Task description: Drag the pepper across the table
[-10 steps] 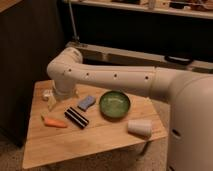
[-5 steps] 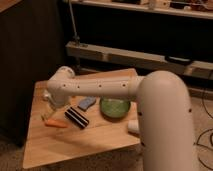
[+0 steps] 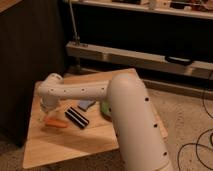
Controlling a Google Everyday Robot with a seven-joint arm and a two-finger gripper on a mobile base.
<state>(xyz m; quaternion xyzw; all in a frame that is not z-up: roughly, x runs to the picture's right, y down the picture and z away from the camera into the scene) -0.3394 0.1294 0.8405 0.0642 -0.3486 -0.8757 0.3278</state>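
Arm's swung fwd, now hiding most of green bowl [image 3: 104, 110]; claw [image 3: 46, 114], spread, hangs just above pepper [image 3: 56, 123] on surface [image 3: 65, 146], left side.

The jaws are held low over the left part of the desk [image 3: 70, 147]. The pepper [image 3: 56, 123] is found on the desk just below them. A block [image 3: 77, 118] is laid just right of the jaws, and a bowl [image 3: 104, 111] further right, partly hidden by the arm [image 3: 80, 91]. A shelf [image 3: 140, 56] is set well behind them.
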